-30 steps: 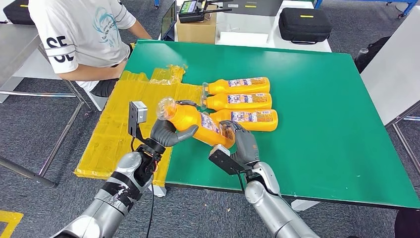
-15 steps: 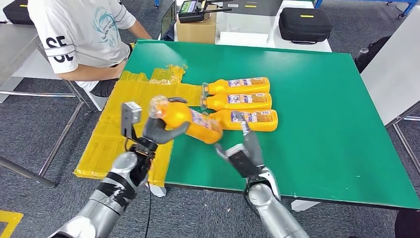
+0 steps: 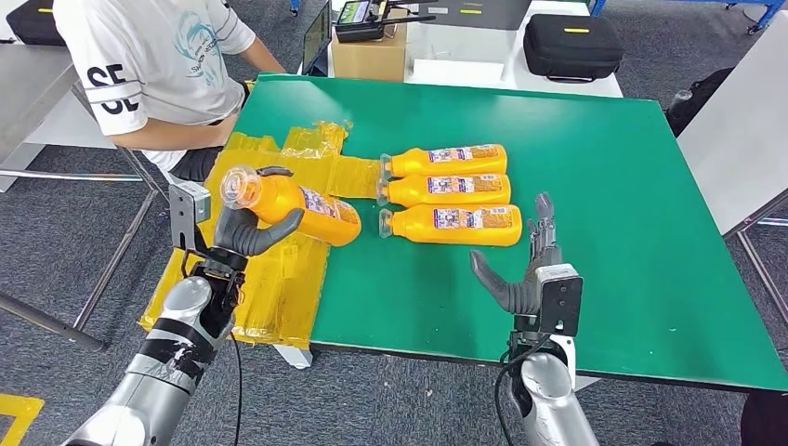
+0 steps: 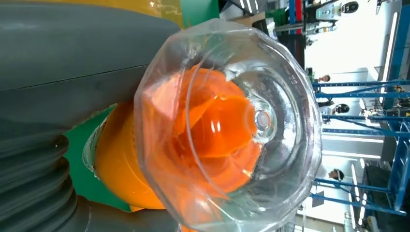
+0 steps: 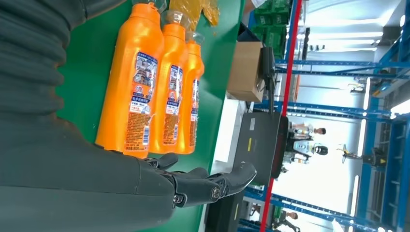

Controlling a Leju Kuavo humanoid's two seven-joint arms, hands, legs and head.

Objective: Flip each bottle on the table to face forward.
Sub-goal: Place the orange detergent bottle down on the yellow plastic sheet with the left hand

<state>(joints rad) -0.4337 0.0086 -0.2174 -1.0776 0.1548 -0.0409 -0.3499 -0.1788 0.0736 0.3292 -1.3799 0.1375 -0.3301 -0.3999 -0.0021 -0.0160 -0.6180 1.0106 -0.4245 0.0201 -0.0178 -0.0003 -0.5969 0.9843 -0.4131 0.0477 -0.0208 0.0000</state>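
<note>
Nearby, seated person (image 3: pixel 149 65), yellow sheeting (image 3: pixel 251 279), cardboard box (image 3: pixel 369 56)

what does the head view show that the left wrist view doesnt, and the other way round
Head view alone: the three bottles lying side by side on the green table, the open right hand, a seated person and the yellow sheeting.

Left wrist view alone: the held bottle's clear cap end-on with its orange nozzle inside, and blue racking behind.

Both: the left hand gripping the orange bottle.

Green table (image 3: pixel 604 186), three orange bottles (image 3: pixel 448 190)
</note>
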